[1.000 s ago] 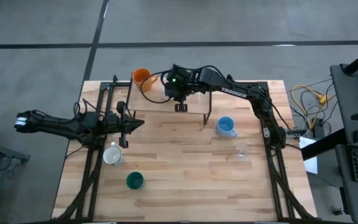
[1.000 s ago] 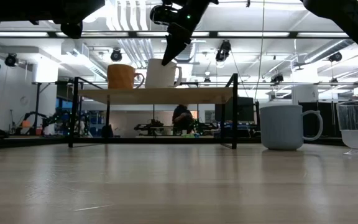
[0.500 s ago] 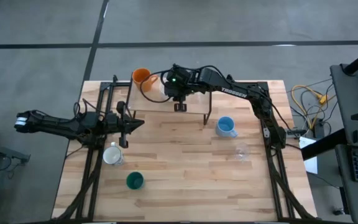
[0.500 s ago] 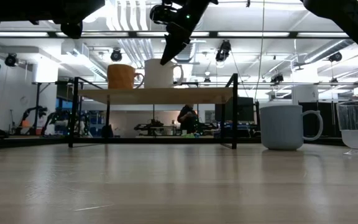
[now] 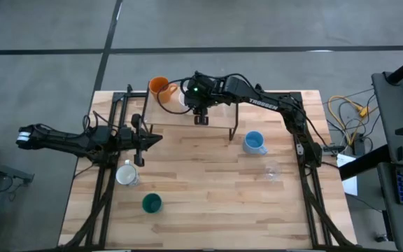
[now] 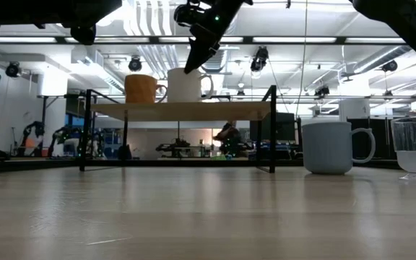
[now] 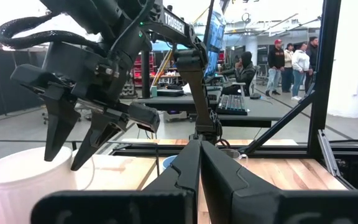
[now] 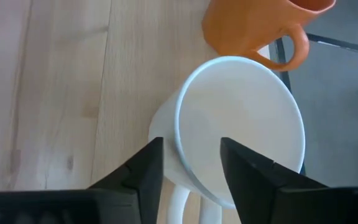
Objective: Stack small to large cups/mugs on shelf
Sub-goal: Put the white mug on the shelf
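On the shelf (image 5: 173,119) stand the orange mug (image 5: 159,87) and, beside it, the plain white mug (image 8: 241,124), both upright on their bases. My right gripper (image 8: 191,142) hangs open over the white mug and slants down at it. One finger stands outside the wall, the other over the hollow, with the near rim (image 8: 182,162) between them. The low view shows its fingertips (image 6: 192,67) just above that rim. My left gripper (image 7: 199,155) waits shut near the table's left side, level with the shelf.
On the tabletop in front of the shelf stand a white mug with dark markings (image 5: 126,173), a dark green cup (image 5: 151,204), a light blue mug (image 5: 255,142) and a clear glass (image 5: 272,170). Black frame rails run along both table sides.
My right gripper has opened over the white mug, which stays upright on the shelf beside the orange mug. The arm has kept its place.
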